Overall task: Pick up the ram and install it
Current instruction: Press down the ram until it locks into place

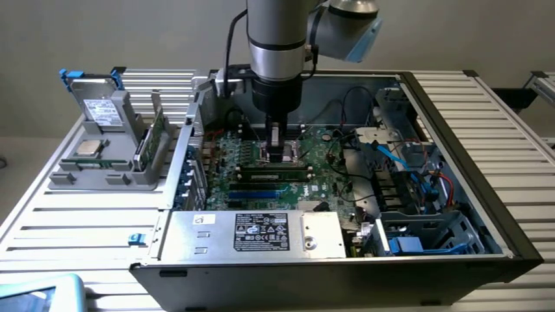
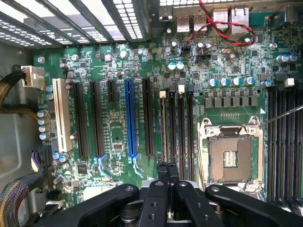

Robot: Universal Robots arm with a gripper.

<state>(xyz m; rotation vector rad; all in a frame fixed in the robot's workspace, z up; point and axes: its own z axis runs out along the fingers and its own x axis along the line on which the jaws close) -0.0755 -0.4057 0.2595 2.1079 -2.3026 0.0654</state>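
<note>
While hand (image 1: 279, 155) hangs over motherboard (image 2: 118, 127), fingers (image 2: 163, 174) together | PSU label (image 1: 260, 232) (black) unreadable

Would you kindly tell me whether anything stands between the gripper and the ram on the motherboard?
Nothing visible does. The gripper hangs just above the motherboard, right beside the ram. The loose cables lie off to the exterior view's right.
</note>
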